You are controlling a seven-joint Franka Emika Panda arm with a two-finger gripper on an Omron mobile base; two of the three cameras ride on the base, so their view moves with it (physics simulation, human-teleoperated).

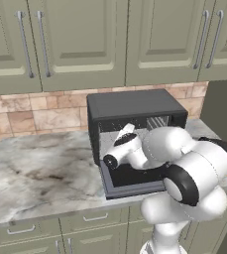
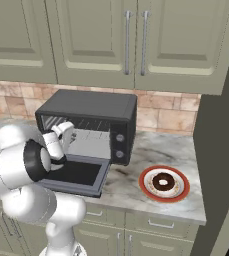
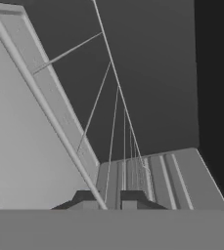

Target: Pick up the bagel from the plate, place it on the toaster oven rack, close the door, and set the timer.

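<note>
Brown and glossy, the bagel (image 2: 163,182) sits on the plate (image 2: 147,192), on the counter (image 2: 136,150) right of the oven (image 2: 93,107). I see the door (image 2: 81,187) dropped flat and my arm reaching over it into the cavity. My gripper (image 3: 112,197) is pinched narrow on a thin wire of the rack (image 3: 112,127), its bars fanning away in the hand view. Bagel and gripper are well apart.
</note>
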